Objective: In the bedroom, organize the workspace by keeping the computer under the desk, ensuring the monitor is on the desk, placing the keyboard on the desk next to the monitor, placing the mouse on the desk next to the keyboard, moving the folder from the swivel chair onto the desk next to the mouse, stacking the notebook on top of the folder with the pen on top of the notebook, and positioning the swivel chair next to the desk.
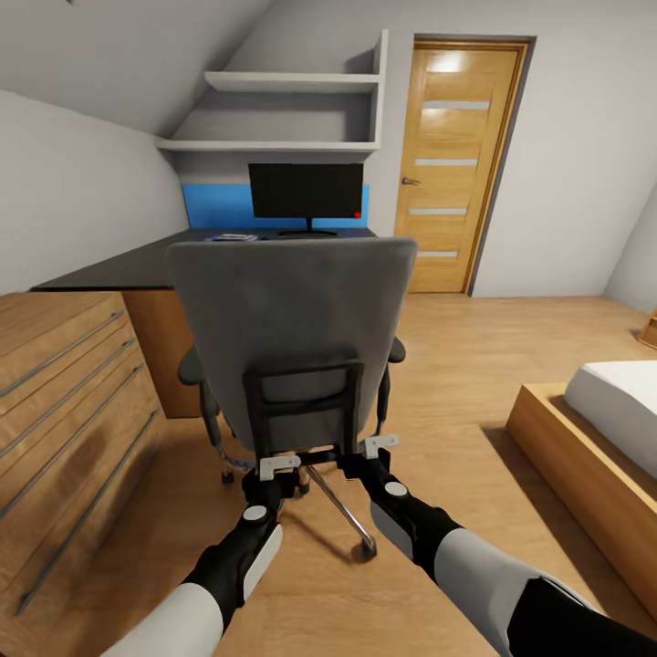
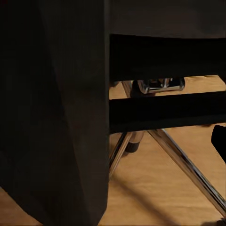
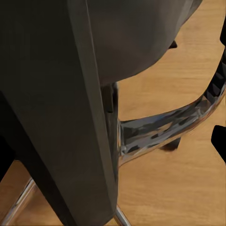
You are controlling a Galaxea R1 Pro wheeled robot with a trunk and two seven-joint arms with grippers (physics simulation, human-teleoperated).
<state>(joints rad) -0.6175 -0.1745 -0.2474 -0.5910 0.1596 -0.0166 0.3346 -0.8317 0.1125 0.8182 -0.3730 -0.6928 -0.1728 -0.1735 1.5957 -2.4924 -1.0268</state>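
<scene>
Behind the swivel chair (image 1: 292, 319), both grippers' jaws hidden by its frame.

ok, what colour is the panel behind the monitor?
Bright blue back panel behind the black flat monitor; clearest in the head view.

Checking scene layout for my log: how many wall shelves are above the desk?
2. The upper shelf sits just under the sloped ceiling; the lower shelf hangs directly above the monitor. Both join a white upright panel beside the door. None seem hidden.
</scene>
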